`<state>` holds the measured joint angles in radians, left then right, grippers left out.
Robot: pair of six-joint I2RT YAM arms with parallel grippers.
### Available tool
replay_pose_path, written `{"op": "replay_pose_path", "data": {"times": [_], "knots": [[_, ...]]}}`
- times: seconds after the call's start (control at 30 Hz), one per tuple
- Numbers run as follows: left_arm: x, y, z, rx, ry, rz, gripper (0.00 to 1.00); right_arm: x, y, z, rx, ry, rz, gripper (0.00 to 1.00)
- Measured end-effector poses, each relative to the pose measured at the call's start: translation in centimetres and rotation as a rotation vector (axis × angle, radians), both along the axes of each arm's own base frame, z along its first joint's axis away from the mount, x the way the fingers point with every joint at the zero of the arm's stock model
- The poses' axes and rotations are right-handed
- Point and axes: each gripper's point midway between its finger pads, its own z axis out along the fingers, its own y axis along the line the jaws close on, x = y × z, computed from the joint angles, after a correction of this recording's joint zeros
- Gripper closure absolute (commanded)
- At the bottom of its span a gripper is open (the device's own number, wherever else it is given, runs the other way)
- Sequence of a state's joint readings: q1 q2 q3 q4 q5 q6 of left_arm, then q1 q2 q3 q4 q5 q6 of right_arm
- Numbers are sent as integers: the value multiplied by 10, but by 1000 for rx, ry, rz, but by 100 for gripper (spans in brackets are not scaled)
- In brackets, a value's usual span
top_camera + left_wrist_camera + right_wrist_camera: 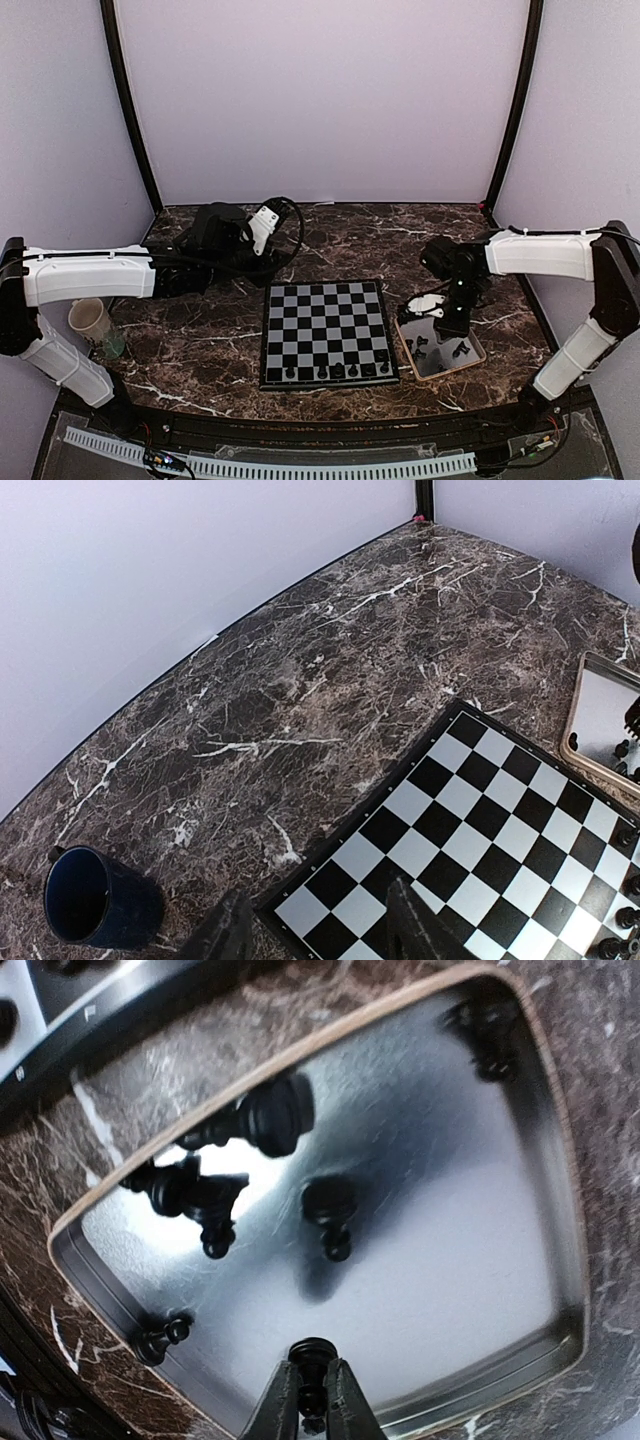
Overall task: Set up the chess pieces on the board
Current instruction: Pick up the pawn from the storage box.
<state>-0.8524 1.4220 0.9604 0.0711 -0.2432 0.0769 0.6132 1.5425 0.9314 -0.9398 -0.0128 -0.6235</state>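
Here, board (pixel 325 330) on dark veined marble table (pixel 200 340), pale lilac walls (pixel 320 100)

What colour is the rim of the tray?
The tray rim is tan; right wrist view shows it best.

The worktop (pixel 330 240) under the board (pixel 325 320) looks like polished dark marble, veined white. The board is smooth, faintly glossy. Just beside the board, the tray (pixel 470 1260) has a mirror-bright metal floor and a tan, wood-like rim. The chess pieces (pixel 275 1115) look like glossy black plastic.
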Motion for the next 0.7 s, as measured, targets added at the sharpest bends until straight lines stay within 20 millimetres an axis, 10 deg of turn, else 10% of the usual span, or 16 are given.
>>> {"op": "replay_pose_path", "data": {"times": [0.7], "knots": [[13, 18, -2, 2, 9, 80, 51, 44, 148, 48, 120, -112, 251, 88]]}}
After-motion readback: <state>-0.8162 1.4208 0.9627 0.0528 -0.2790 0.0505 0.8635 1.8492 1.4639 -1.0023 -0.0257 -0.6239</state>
